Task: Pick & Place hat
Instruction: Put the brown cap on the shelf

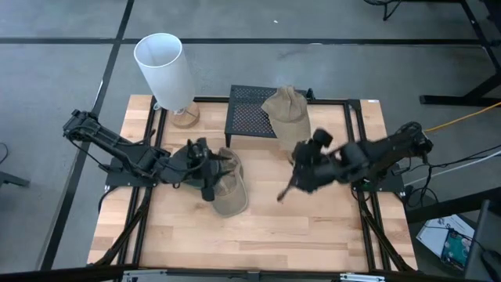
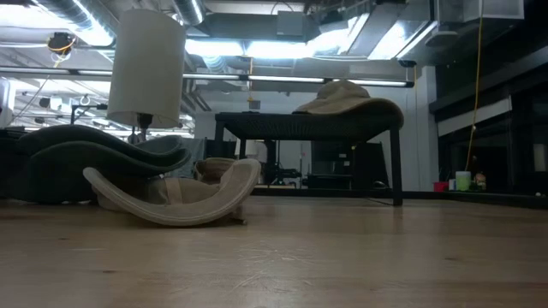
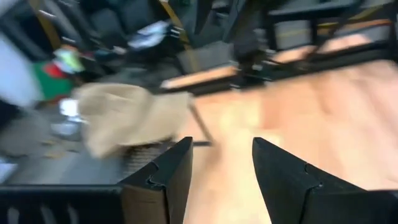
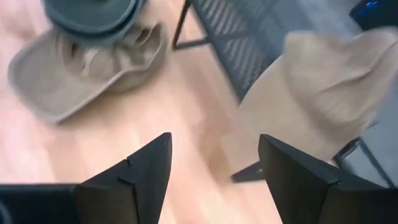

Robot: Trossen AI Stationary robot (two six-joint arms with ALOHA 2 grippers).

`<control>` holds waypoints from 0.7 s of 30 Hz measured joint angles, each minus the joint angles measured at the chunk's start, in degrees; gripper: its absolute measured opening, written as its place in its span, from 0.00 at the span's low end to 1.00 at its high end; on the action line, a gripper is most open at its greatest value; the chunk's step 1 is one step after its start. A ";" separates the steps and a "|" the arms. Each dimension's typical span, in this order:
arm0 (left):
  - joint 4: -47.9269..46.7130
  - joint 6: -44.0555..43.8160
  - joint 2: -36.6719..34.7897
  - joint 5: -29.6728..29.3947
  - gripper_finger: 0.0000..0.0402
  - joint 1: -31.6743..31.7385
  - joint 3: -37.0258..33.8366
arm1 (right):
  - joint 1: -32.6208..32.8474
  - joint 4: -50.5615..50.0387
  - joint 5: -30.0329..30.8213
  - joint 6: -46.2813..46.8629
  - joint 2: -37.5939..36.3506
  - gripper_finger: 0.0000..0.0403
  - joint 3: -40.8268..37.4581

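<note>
1. Tan hat (image 1: 229,188) lies upturned on the wooden table (image 1: 274,227), just beside the left gripper (image 1: 210,174), whose fingers are apart and hold nothing.
2. A second tan hat (image 1: 286,112) sits on the black mesh stand (image 1: 249,117) at the table's back.
3. The right gripper (image 1: 291,188) hovers near that stand, fingers spread wide, empty.
4. A white lamp (image 1: 166,69) stands at the back left corner.

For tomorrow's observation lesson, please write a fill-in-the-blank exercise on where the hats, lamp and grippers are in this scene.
1. One hat rests on the black mesh ____.
2. The other hat lies upside down on the table beside the ____ gripper.
3. The lamp has a ____ shade.
4. The right gripper has its fingers ____.

Missing words: stand; left; white; open
</note>
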 joint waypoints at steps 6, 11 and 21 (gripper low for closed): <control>-5.58 -4.20 0.00 5.57 0.38 1.43 0.00 | 8.07 7.23 -0.06 9.55 -0.02 0.59 -10.99; -9.56 -5.29 0.00 6.68 0.37 1.11 0.00 | 13.08 25.27 -0.01 9.46 -0.02 0.59 -19.89; -17.42 -12.56 4.39 10.47 0.37 -3.18 0.02 | 15.75 79.05 -0.09 -1.14 4.20 0.59 -38.68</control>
